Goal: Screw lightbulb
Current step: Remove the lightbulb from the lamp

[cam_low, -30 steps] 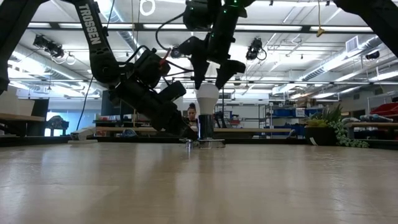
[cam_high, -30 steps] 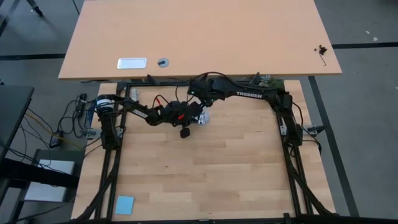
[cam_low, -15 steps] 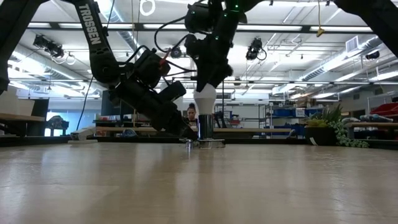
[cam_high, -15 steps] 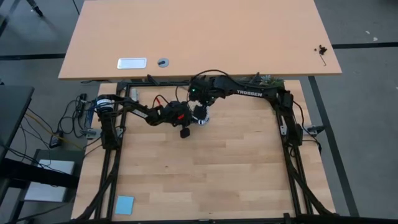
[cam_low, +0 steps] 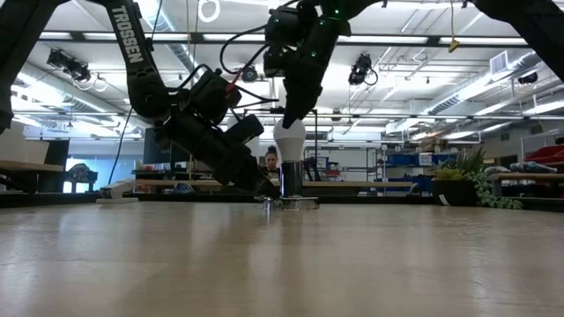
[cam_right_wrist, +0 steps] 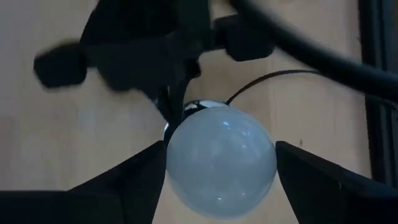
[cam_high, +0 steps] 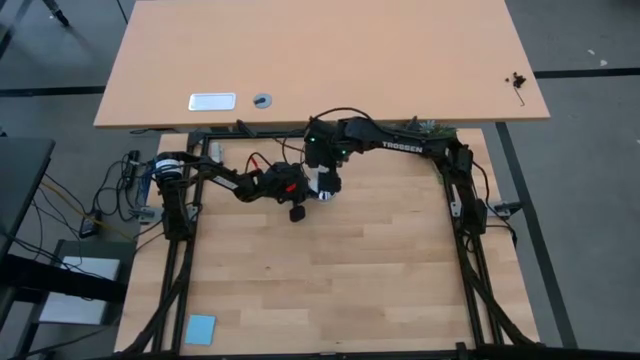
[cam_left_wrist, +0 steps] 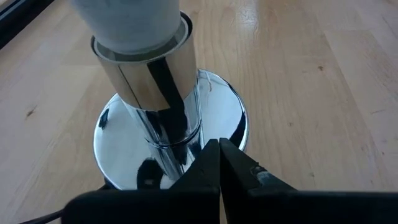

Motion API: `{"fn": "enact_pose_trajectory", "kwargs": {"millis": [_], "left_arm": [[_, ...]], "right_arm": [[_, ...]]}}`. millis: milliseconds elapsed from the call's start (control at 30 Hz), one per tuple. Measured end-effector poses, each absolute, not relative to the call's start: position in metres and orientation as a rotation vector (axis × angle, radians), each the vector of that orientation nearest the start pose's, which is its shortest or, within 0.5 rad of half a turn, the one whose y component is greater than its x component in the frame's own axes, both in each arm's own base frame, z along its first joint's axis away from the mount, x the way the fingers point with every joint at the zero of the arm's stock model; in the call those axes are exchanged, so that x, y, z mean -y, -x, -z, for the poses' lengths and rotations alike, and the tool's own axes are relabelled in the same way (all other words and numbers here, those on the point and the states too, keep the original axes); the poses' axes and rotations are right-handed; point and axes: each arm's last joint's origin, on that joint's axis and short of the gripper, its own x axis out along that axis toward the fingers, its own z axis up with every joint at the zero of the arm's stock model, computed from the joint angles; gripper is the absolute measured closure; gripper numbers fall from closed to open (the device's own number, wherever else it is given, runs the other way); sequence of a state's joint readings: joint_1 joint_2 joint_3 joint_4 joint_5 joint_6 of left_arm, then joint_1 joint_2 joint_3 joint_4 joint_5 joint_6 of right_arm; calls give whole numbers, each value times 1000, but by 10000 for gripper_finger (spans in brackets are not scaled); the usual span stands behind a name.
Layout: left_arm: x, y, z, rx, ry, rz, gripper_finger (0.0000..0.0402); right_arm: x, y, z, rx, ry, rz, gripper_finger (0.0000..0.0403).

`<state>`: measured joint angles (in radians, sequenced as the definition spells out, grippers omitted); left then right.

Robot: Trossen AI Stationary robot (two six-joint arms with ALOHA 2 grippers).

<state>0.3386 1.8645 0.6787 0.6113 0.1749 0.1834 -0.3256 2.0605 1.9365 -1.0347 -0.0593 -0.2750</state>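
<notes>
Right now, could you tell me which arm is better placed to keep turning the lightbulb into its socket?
The right arm: its open hand flanks the lightbulb from above. The left hand is shut low at the socket base, steadying it.

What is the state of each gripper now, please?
Left gripper: shut, at the socket base.
Right gripper: open around the lightbulb.

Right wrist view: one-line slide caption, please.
Right gripper fingers flank the white lightbulb from above, left gripper low beside the chrome socket base.
</notes>
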Motion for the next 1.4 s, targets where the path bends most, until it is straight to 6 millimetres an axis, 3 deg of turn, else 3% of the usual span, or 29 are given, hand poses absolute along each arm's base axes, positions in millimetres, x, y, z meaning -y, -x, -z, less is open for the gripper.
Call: {"fn": "enact_pose_trajectory", "kwargs": {"millis": [200, 367, 567, 733, 867, 1000, 1400], "left_arm": [[-103, -308, -99, -568, -28, -107, 401], [-103, -308, -99, -568, -28, -107, 401], [-103, -308, -99, -568, -28, -106, 401], [-103, -308, -99, -568, -27, -106, 401], [-103, -308, -99, -568, -27, -107, 401], [-103, -308, -99, -568, -27, -106, 401], [-103, -308, -99, -568, -27, -106, 401]], "right_arm": [[133, -414, -299, -1081, -215, 317, 87], [132, -415, -305, -1043, -327, 388, 79], [125, -416, -297, -1076, -305, 364, 87], [120, -417, -296, -1099, -163, 320, 89], [123, -417, -296, -1108, -63, 360, 87], [136, -415, -295, -1097, -90, 357, 84], [145, -415, -259, -1099, -90, 179, 85]]}}
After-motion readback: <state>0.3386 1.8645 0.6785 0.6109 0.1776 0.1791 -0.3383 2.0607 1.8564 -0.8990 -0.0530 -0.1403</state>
